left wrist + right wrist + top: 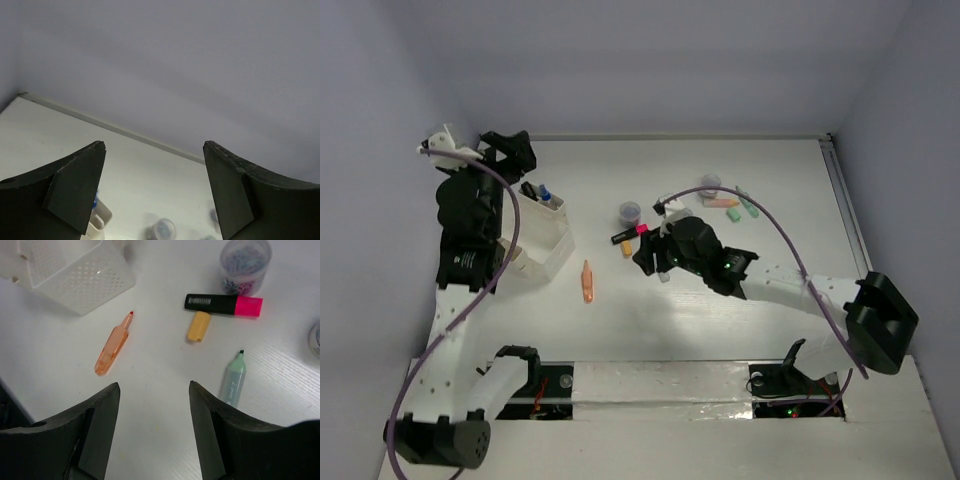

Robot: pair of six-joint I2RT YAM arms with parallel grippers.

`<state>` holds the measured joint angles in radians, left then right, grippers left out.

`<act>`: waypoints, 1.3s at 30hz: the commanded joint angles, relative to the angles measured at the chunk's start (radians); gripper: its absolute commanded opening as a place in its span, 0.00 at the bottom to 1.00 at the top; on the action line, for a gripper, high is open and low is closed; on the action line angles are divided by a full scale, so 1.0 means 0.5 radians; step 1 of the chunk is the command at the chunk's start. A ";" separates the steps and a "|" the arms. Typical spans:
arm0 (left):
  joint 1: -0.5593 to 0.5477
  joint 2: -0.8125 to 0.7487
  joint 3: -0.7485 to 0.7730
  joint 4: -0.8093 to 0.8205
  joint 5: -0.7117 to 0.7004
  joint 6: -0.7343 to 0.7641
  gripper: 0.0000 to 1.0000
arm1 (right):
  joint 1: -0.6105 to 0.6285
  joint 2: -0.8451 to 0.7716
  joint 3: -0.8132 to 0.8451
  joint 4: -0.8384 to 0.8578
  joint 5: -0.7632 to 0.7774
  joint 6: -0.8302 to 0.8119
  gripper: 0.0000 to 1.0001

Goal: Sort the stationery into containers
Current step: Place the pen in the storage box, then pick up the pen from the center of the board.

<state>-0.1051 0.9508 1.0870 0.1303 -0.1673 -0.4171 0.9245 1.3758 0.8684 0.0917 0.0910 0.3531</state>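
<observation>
pale green marker (233, 381) lay flat on the table (160, 370) at the lower right of the right wrist view, just beside the right gripper (154, 430) but outside its fingers. above it lay a pink-black highlighter (225, 305) with a stubby orange piece (198, 326) against its lower edge, and a clear jar of paper clips (245, 262) stood at the top right. an orange highlighter (112, 351) lay left of centre, near the perforated white bin (80, 277) at the upper left. the right jaws stood partly apart over bare table, holding nothing. the left gripper (155, 190) filled the bottom of its own view, jaws wide and empty, aimed at the back wall. the step looked like a fresh pick. the next move probably called for shifting right to straddle the green marker before closing.
</observation>
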 commanded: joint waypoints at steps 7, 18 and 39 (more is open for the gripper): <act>-0.029 -0.616 -0.587 -0.208 0.668 -0.068 0.79 | -0.149 0.607 0.570 -0.251 0.257 0.171 0.69; -0.339 -0.837 -0.723 -0.365 0.556 0.098 0.81 | -0.312 1.197 1.088 -0.407 0.171 0.358 0.75; -0.572 -0.960 -0.708 -0.435 0.460 0.123 0.82 | -0.330 1.755 1.613 -0.687 0.373 0.435 0.61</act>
<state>-0.3855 0.4862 0.7128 -0.1150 0.0734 -0.3710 0.7650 2.2284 1.6459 -0.1818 0.2451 0.5774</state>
